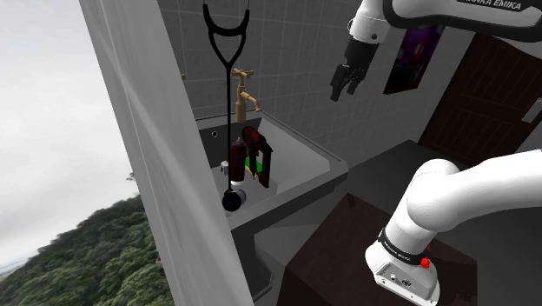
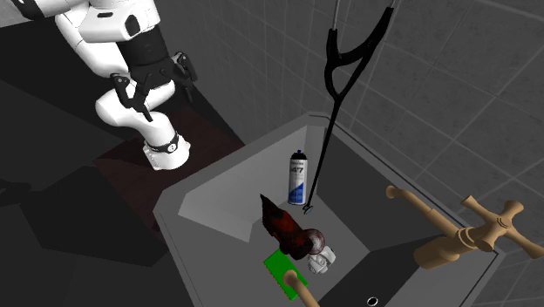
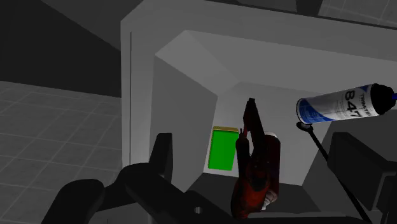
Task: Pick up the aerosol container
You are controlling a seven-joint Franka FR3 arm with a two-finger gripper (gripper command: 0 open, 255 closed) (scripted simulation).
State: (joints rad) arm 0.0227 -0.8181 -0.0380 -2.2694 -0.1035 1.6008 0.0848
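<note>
The aerosol container [image 2: 299,177] is a white can with a blue label and a black cap. It lies on its side in the grey sink basin [image 2: 218,196], near the far wall. In the wrist view the can [image 3: 337,106] lies beyond the right finger, off to the side of the gripper's line. My gripper [image 1: 347,83] hangs open high above the sink's outer rim, well apart from the can. It holds nothing, and its fingers [image 3: 163,156] stand wide apart. From the second exterior view the gripper [image 2: 159,87] is over the dark stand side of the sink.
A dark red bottle-like object [image 2: 292,231] lies mid-basin beside a flat green pad [image 2: 281,270]. A long black rod with a forked top [image 2: 327,113] leans right next to the can. Brass taps [image 2: 462,240] jut from the tiled wall. A pale wall [image 1: 148,156] hides the sink's near side.
</note>
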